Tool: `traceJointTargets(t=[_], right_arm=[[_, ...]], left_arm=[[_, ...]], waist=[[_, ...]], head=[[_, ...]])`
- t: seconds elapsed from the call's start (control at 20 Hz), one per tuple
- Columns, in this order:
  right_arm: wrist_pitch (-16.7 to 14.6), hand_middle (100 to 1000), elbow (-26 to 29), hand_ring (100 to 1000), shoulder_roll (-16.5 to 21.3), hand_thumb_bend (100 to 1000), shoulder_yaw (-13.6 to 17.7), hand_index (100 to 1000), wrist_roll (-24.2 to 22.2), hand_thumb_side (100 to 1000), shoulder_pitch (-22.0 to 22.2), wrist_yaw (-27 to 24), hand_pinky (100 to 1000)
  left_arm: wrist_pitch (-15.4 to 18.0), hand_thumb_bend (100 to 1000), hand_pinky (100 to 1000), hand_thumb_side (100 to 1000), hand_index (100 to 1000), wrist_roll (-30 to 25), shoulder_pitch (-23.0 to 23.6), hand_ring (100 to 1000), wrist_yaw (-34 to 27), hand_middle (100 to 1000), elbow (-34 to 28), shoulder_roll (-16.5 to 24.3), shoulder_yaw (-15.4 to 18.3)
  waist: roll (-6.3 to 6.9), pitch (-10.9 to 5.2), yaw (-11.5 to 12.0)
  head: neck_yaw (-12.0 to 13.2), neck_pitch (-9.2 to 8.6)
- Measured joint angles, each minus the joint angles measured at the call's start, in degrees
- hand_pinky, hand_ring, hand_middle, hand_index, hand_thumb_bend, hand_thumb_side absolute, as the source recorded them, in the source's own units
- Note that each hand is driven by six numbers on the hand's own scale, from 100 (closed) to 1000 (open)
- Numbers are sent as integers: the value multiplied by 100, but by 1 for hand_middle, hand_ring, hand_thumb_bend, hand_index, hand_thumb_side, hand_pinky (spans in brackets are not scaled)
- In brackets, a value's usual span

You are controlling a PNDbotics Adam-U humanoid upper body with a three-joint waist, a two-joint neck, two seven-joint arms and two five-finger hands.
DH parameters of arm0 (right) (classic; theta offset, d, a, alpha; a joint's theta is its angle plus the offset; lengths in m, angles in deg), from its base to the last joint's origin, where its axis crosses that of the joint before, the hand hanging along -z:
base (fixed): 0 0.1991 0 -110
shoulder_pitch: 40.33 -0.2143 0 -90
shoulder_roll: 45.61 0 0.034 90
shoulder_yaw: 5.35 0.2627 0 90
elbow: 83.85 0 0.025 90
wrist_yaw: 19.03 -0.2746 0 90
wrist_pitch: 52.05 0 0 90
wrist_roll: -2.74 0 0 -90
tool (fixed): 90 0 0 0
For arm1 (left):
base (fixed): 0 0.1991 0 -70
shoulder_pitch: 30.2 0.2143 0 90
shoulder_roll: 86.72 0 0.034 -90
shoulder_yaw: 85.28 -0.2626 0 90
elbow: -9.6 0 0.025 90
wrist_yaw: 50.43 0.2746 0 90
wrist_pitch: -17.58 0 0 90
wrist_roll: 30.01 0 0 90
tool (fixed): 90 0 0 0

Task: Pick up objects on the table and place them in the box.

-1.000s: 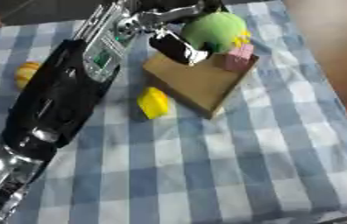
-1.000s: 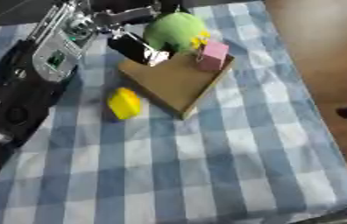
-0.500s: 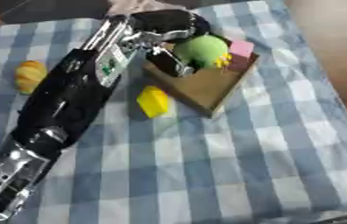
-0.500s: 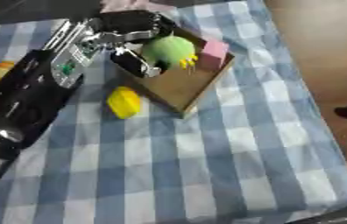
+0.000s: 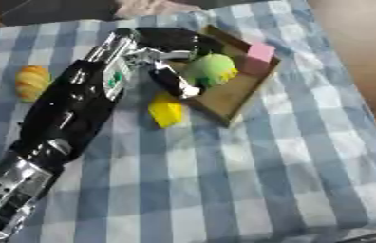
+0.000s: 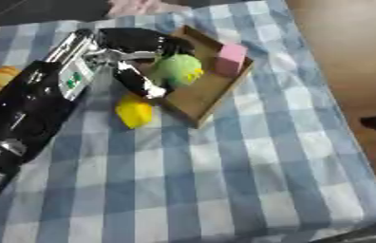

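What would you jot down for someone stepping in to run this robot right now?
Left hand: over the box, fingers open beside the green ball, now let go.
Right hand: just its tip in view at the right edge.
Done: pink block and green ball are in the box.
Left: fetch the yellow block beside the box and the orange thing at the table's left.

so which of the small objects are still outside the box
The yellow block, lying against the box's near edge, and the orange item at far left. The green ball and pink block sit inside.
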Motion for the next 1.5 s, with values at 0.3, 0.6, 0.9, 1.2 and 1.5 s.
traceJointTargets(t=[0.3, 0.6, 0.9, 1.2, 1.5], right_arm=[[24, 733, 0, 805, -12, 100, 1, 899, 7, 527, 27, 0, 903], [36, 732, 0, 804, -29, 100, 5, 898, 21, 528, 75, 1, 903], [42, 729, 0, 802, -24, 100, 73, 898, 69, 528, 201, 56, 903], [31, 730, 0, 802, 11, 100, 79, 898, 116, 529, 200, 72, 903], [27, 730, 0, 803, 13, 100, 78, 898, 121, 529, 195, 69, 903]], left_arm=[[-266, 418, 1000, 1000, 1000, 380, 1, 1000, 405, 1000, 107, -63, 73], [-212, 181, 1000, 998, 1000, 424, 3, 1000, 302, 928, 23, -55, 84], [121, 206, 983, 975, 976, 182, 134, 968, -105, 862, -441, 446, -284], [463, 261, 960, 890, 938, 1, 579, 918, -568, 806, -1164, 1181, -619], [429, 259, 953, 717, 945, -217, 897, 910, -1042, 806, -1778, 1691, -823]], waist=[[0, -27, -4], [0, -97, 72], [82, -194, 307], [83, -211, 373], [62, -211, 354]], head=[[-22, 7], [-82, 87], [-291, 217], [-482, 251], [-554, 250]])
